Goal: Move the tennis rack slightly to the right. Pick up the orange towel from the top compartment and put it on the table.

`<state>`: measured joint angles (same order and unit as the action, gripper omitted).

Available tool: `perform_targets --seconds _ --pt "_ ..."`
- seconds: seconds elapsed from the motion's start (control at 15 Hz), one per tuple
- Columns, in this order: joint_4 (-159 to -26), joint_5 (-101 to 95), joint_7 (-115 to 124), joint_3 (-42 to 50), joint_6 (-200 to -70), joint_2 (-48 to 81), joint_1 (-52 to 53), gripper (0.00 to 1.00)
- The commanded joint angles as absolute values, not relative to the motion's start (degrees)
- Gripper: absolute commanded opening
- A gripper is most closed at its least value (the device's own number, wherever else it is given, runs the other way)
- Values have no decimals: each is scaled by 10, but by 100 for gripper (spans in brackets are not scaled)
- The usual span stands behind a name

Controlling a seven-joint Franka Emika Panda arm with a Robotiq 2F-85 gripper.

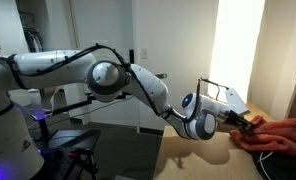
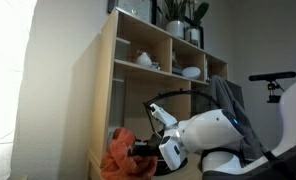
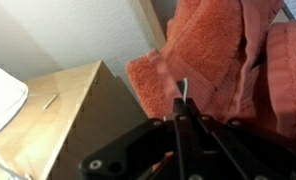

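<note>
Currently seeing gripper with jaws almost shut, tips against towel edge; can't tell if cloth pinched. Seeing towel bunched low at shelf front, near shelf's foot.

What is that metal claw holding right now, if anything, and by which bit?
It looks like the gripper has its tips against the orange towel, at the cloth's near edge. Whether it's pinching a fold there, I can't tell.
</note>
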<state>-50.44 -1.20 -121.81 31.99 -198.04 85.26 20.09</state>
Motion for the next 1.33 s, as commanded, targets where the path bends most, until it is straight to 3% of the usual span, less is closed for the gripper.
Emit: perform_targets --seconds 0.0,0.67,0.93,1.27 --pt "-473 25 -1271 315 -1980 852 198 1" --pt "-359 101 -1404 298 -1980 845 183 2" --pt "-347 73 -1404 243 -1980 845 167 2" --pt "-362 79 -1392 252 -1980 844 174 4"
